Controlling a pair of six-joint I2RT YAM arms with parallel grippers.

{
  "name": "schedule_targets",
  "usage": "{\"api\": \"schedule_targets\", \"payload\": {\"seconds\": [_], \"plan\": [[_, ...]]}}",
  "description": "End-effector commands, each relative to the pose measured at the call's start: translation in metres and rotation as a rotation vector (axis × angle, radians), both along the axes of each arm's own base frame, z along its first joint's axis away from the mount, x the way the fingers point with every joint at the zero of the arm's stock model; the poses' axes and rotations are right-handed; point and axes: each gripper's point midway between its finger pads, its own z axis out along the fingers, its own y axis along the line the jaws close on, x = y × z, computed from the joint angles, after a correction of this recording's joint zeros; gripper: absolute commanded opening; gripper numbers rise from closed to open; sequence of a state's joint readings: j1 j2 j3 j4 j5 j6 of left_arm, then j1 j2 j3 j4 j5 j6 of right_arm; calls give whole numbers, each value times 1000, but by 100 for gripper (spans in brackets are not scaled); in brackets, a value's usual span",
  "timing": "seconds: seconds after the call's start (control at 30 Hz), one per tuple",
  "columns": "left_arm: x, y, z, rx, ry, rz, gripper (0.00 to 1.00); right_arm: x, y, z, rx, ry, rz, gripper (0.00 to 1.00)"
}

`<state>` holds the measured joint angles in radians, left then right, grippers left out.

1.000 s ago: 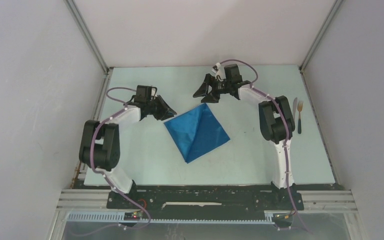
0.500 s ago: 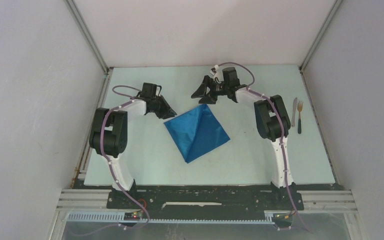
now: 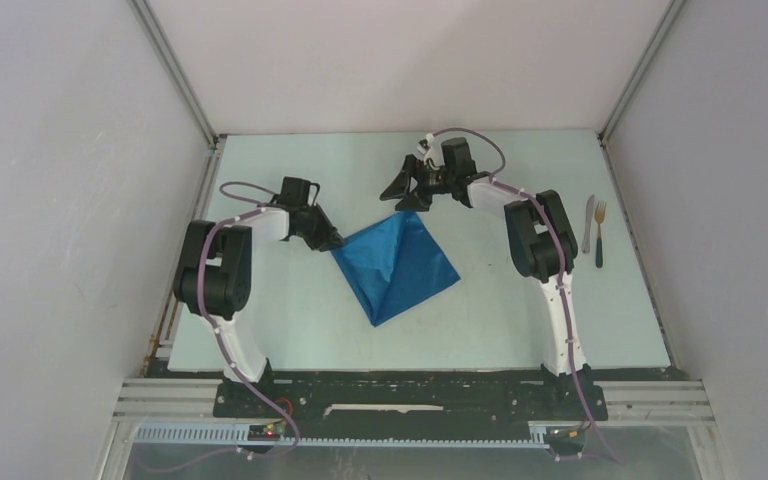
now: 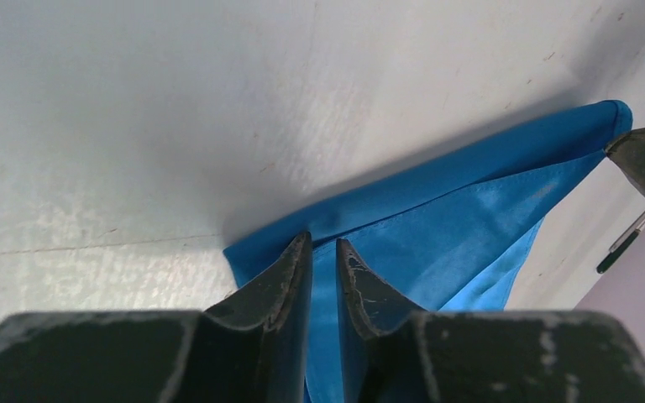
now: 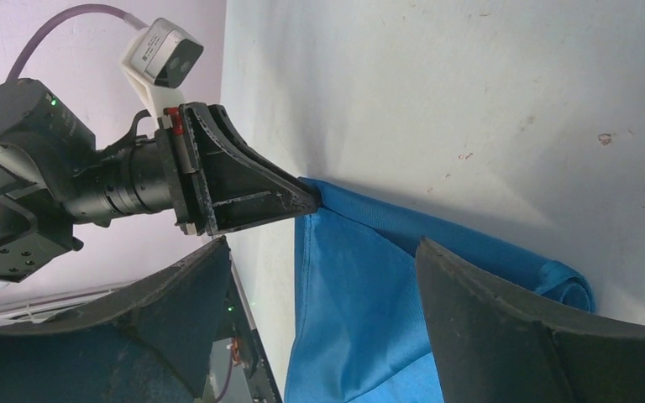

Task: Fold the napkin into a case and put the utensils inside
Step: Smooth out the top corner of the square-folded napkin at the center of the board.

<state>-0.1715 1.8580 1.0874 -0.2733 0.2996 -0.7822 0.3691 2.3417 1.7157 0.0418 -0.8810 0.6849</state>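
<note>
Napkin [image 3: 394,262], folded into a blue four-sided shape, is laid at the middle of the worktop [image 3: 520,320] — its left corner is at the almost closed fingers of the left gripper [image 3: 335,243], while its far corner is beside one finger of the widely spread right gripper [image 3: 401,199].

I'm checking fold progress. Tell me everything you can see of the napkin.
The napkin is bright blue, thin, faintly shiny cloth, folded into a kite shape with one long crease, lying flat on the pale table. The left gripper is at its left corner; the open right gripper hovers at its far corner.
</note>
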Motion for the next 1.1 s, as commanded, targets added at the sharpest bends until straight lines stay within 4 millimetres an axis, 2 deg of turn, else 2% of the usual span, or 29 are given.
{"api": "schedule_targets", "payload": {"seconds": [0.0,0.13,0.27,0.4,0.63,0.87,1.07], "plan": [[7,12,25,42,-78,-4,27,3,9,7,7,-57,27,89],[10,8,46,33,-126,-19,39,1,9,7,0,-64,29,89],[3,-2,51,33,-136,-56,46,0,9,7,-4,-67,28,88],[-4,-15,44,25,-112,-96,47,0,8,7,-4,-68,27,89],[-6,-20,30,36,-74,-118,49,-1,7,8,-1,-71,27,89],[-10,-7,18,99,-43,-114,49,-2,6,6,-3,-71,28,89],[-6,0,18,116,-42,-103,50,-4,8,7,1,-74,35,89]]}}
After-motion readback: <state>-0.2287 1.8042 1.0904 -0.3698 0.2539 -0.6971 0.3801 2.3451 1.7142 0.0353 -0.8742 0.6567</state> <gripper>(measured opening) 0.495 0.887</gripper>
